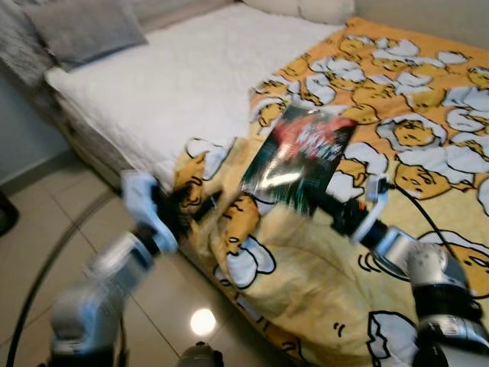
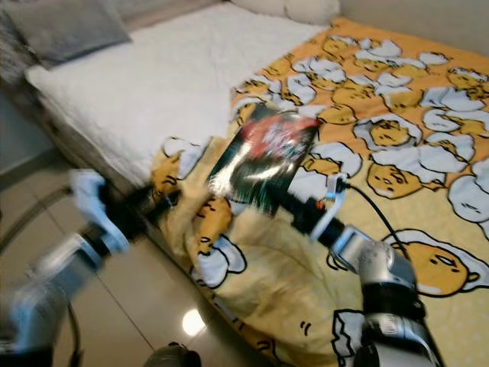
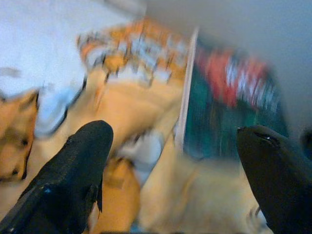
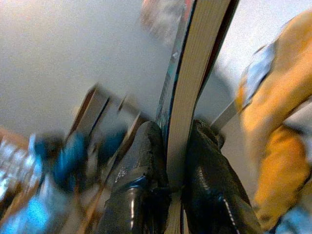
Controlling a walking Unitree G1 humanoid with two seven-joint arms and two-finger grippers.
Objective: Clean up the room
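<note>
Right gripper (image 4: 168, 161) pinches a book (image 1: 299, 157) by its lower edge, one finger on each cover, page block visible between them in the right wrist view. The book is lifted clear above the bed (image 1: 183, 92), its dark green and red cover tilted toward the camera; probably being carried off the bed as part of the tidy-up.

Left gripper (image 3: 170, 170) sits to the left, near the bed's edge. Fingers spread wide, nothing between them, pointed toward the book. The arm is blurred. It looks placed to support or take the book's free edge, though that is a guess.

Around: a yellow cartoon-print blanket (image 1: 397, 138) is rumpled and spilling over the near edge toward the tiled floor (image 1: 46, 222); white mattress cover to the left; grey pillow (image 1: 84, 27) at far left. Loose blanket folds lie just under both grippers and could snag. A black cable (image 1: 424, 210) trails over the blanket beside the right arm.
</note>
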